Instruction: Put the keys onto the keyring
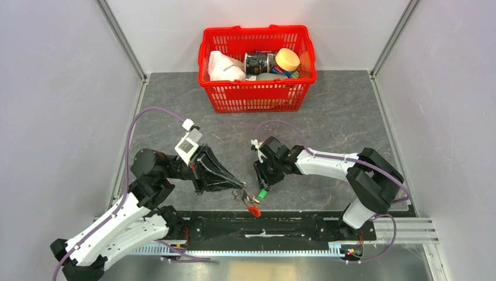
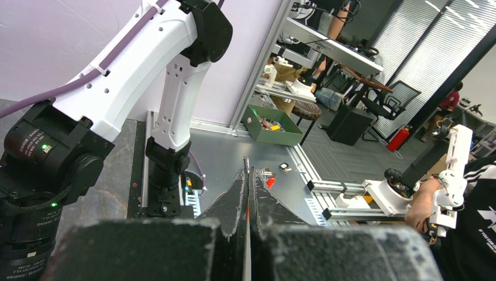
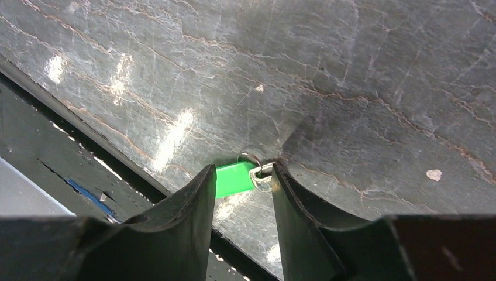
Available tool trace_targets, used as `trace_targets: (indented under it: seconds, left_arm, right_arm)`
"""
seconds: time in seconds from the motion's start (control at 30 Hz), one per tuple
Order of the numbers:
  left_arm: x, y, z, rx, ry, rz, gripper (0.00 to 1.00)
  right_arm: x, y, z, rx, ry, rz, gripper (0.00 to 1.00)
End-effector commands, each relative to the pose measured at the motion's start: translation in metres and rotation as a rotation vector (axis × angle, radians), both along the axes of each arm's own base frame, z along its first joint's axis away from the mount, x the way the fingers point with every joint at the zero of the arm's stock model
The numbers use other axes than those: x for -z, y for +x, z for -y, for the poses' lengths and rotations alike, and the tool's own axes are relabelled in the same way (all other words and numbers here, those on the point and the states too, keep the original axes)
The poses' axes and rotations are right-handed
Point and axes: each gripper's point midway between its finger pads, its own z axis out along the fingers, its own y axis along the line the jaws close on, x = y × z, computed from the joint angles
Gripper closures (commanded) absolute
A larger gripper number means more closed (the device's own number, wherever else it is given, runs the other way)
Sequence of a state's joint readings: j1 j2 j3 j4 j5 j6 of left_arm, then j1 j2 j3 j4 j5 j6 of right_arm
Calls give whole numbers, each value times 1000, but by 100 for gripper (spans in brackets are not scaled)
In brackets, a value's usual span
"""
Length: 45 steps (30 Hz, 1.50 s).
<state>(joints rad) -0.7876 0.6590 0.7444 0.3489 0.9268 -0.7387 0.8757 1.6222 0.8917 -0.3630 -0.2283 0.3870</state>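
Observation:
My left gripper (image 1: 241, 192) is shut on the keyring, whose red oval loop (image 1: 254, 209) hangs just below the fingertips over the table's near edge. In the left wrist view the gripper (image 2: 247, 172) pinches a thin metal edge, with the red loop (image 2: 269, 182) and small silvery keys (image 2: 264, 172) showing just past the tips. My right gripper (image 1: 261, 186) is close on the right and is open around the green-headed key (image 1: 263, 194). In the right wrist view the green head (image 3: 233, 179) and a thin metal ring (image 3: 261, 171) lie on the table between the open fingertips.
A big red mesh basket (image 1: 257, 96) with a white bag, cans and a yellow-lidded jar stands at the back centre. A black rail (image 1: 263, 225) runs along the near edge under both grippers. Grey walls close in the left and right sides.

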Motion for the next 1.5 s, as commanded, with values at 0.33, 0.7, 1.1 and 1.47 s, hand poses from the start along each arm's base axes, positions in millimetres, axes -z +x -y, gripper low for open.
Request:
trace_targets:
  seconds: [0.33,0.7,1.1,1.47]
  left_arm:
    - [-9,-10,-6,18,-45,76,98]
    - [-9,-10,-7,16,-48,76,98]
    - [-9,-10,-7,15,-50,76,98]
    - [-8,-9,-6,14,-49,78,98]
  right_arm:
    - [-28,6,-9,-101,2,91,46]
    - [-31,11,-17,-187,8,129,43]
    - [-16,5,-25,-236,-1,117,44]
    - [-2,0,-22,-247,-36,111,47]
